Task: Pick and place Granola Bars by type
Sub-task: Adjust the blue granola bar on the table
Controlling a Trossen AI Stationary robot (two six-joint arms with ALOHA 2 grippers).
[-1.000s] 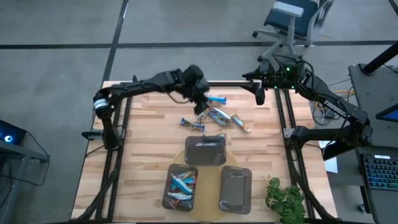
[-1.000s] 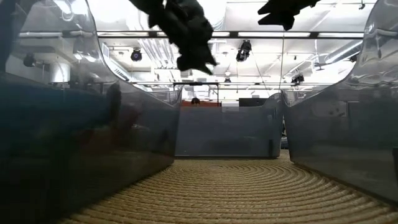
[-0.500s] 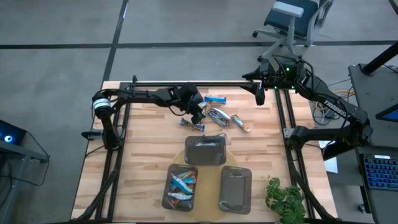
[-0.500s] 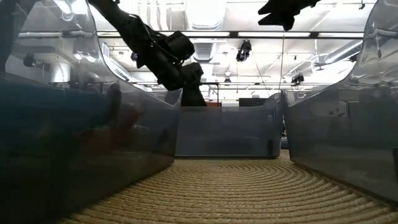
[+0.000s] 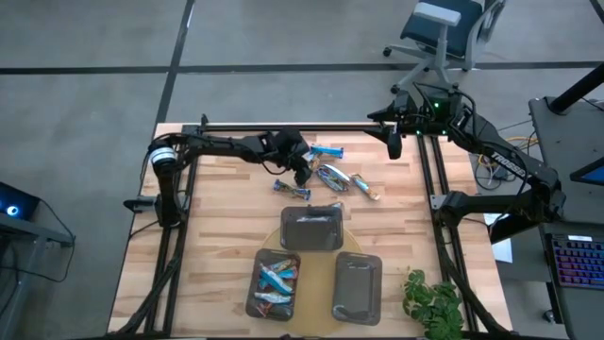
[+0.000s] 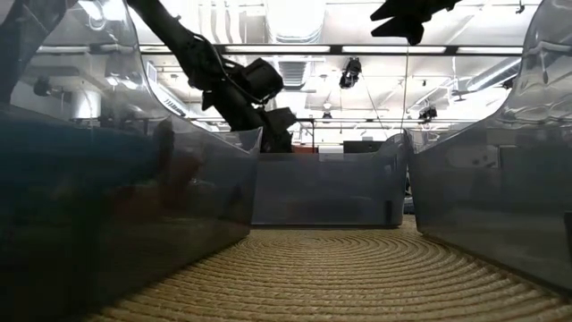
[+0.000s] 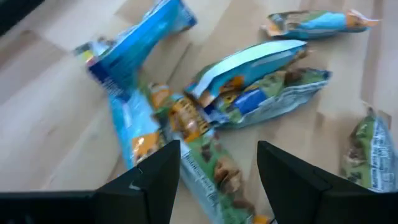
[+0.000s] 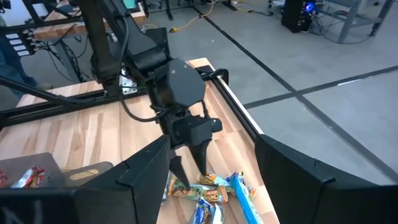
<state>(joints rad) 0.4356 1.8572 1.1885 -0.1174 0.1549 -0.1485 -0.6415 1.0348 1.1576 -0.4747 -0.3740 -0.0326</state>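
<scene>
Several granola bars lie loose on the wooden table: a blue one [image 5: 328, 151], a heap of blue and silvery ones [image 5: 332, 176], one [image 5: 293, 189] nearer the trays and one [image 5: 364, 187] to the right. My left gripper [image 5: 304, 174] hangs open just above the heap's left end. In the left wrist view, its fingers stand either side of a green-brown bar [image 7: 214, 165]. Whether they touch it does not show. My right gripper [image 5: 394, 144] waits open, high over the far right of the table.
On a round woven mat [image 5: 351, 247] stand three dark grey trays: one [image 5: 313, 227] behind, one [image 5: 274, 283] at near left holding several bars, one [image 5: 357, 285] at near right. A green plant [image 5: 434, 304] stands at the near right corner. Metal frame rails line both sides.
My left gripper has come down from well above the table to just over the heap of bars, tipping and rolling a little on the way. Its fingers have stayed apart. The bars have not moved.
</scene>
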